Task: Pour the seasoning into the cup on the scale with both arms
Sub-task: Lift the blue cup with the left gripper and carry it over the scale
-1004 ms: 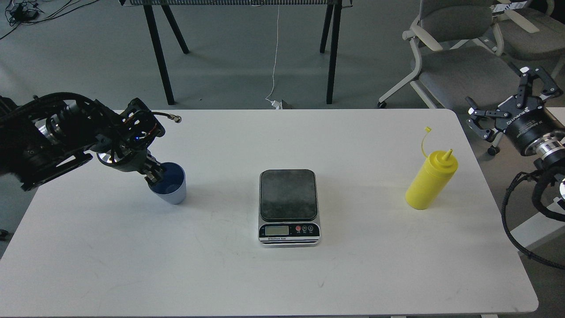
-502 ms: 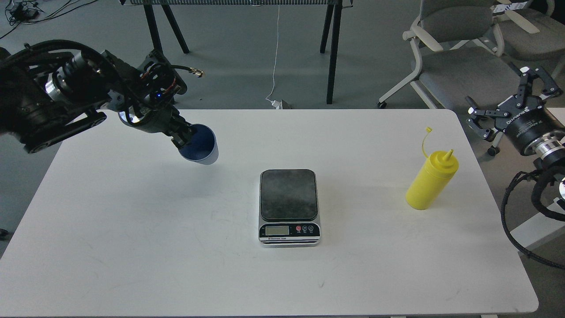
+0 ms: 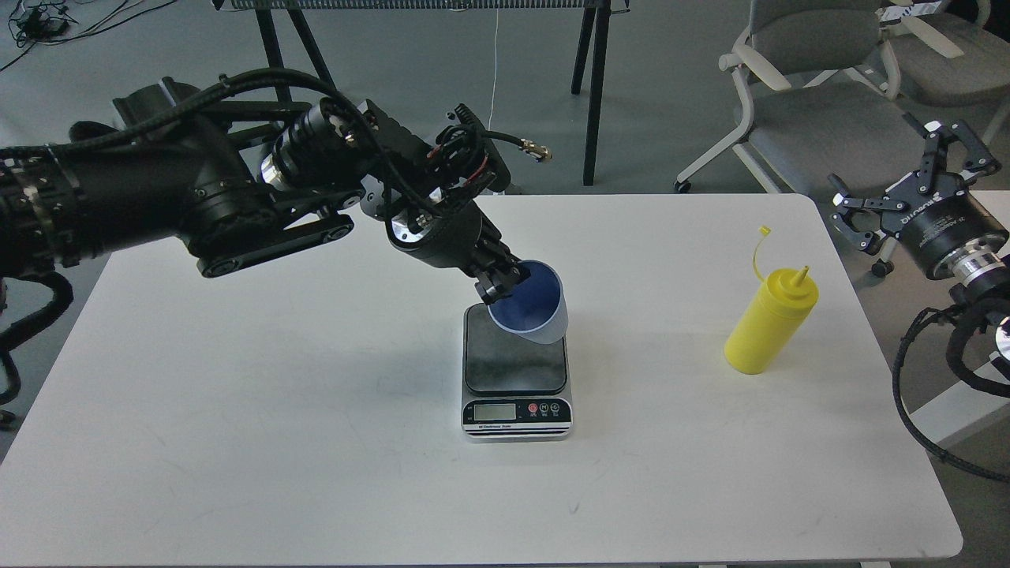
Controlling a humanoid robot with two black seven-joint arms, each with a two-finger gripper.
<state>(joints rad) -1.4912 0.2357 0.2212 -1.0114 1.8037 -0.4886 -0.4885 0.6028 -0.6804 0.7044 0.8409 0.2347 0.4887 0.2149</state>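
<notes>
My left gripper (image 3: 502,282) is shut on the rim of the light-blue cup (image 3: 535,308) and holds it tilted in the air, just above the far part of the scale (image 3: 515,371). The scale lies flat at the table's middle, its dark plate bare and its LCD strip facing me. The yellow seasoning bottle (image 3: 769,322) stands upright on the table's right side, its cap strap sticking up. My right gripper (image 3: 907,185) is open and empty, off the table's right edge, above and to the right of the bottle.
The white table (image 3: 237,410) has a rounded right edge near the bottle. Grey office chairs (image 3: 821,118) stand behind the right corner. Black table legs (image 3: 284,95) and a white cable (image 3: 493,95) show on the floor beyond.
My left arm has lifted the cup off the table's left side and carried it right, to above the scale. The right arm has barely moved.
</notes>
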